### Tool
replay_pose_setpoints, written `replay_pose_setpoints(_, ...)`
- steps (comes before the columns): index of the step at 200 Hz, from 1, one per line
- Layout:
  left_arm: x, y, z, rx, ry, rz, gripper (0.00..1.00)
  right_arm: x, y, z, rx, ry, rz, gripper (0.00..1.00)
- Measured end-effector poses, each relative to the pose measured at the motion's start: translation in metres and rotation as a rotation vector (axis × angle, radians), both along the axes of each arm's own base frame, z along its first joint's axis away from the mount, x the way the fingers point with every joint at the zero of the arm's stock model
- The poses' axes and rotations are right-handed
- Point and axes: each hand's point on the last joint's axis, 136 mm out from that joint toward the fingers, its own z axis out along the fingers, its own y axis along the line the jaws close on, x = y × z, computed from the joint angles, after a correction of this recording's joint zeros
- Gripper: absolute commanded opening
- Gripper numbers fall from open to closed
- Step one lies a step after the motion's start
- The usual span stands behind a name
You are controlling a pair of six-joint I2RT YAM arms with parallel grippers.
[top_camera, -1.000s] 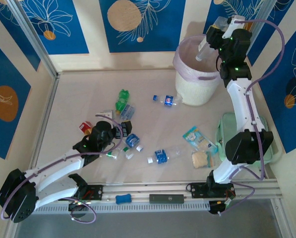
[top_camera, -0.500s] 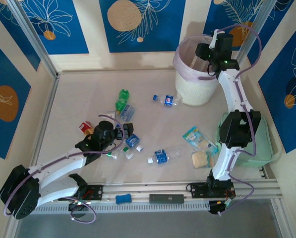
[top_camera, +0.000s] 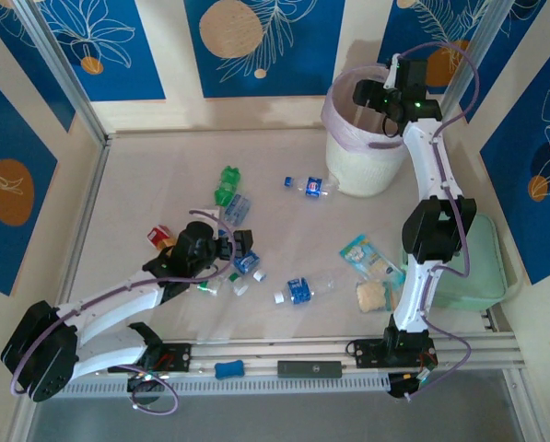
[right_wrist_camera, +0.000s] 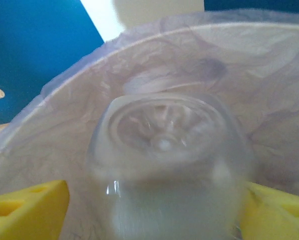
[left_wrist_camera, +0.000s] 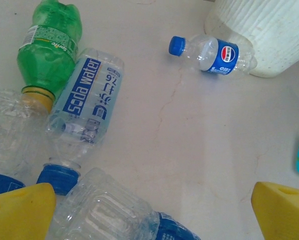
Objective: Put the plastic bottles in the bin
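clear bottle [right_wrist_camera: 164, 165] between right gripper [top_camera: 364, 92] fingers, over bin [top_camera: 362, 170] mouth, loose | left gripper [left_wrist_camera: 152, 215] spread above table bottles [left_wrist_camera: 86, 95]

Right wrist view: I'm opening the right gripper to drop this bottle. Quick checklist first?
1. Clear plastic bottle loose between the right gripper's yellow fingers: ok.
2. Right gripper above the mouth of the round white bin, per the top view: ok.
3. Translucent pink-lilac liner lies behind the bottle, draped over the rim: ok.
4. Room left inside the bin: cannot tell.
5. Left gripper open, well away from the bin: ok.
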Motion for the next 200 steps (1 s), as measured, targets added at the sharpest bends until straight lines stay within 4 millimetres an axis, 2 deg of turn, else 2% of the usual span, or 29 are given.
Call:
replay_pose_setpoints(39,-0.003,-0.013,0.001,0.004,0.015,-0.076,1.0,-0.006,0.003,0.024,0.005,-0.034,0.003,1.0)
replay_pose_setpoints(64,-0.003,-0.026,0.006,0.005,0.017,-0.136,1.0,-0.024,0.009,0.043,0.006,-0.052,0.014,0.99)
replay_pose_setpoints(86,-0.005,-0.04,0.009,0.013,0.017,-0.197,1.0,-0.057,0.018,0.072,0.008,-0.098,0.034,0.99)
replay_pose_setpoints(103,-0.011,-0.055,0.01,0.033,0.016,-0.255,1.0,-0.092,0.029,0.092,0.021,-0.14,0.063,0.99)
replay_pose_setpoints(124,-0.018,-0.072,0.009,0.068,0.011,-0.32,1.0,-0.131,0.042,0.105,0.069,-0.192,0.101,0.99)
replay_pose_setpoints(138,-0.024,-0.083,0.007,0.096,0.013,-0.364,1.0,-0.154,0.048,0.099,0.107,-0.201,0.124,0.99)
replay_pose_setpoints(158,-0.032,-0.096,0.003,0.134,0.015,-0.419,1.0,-0.178,0.058,0.073,0.143,-0.169,0.144,0.99)
replay_pose_setpoints(200,-0.052,-0.122,-0.015,0.215,0.054,-0.553,1.0,-0.219,0.088,-0.022,0.198,0.013,0.185,0.99)
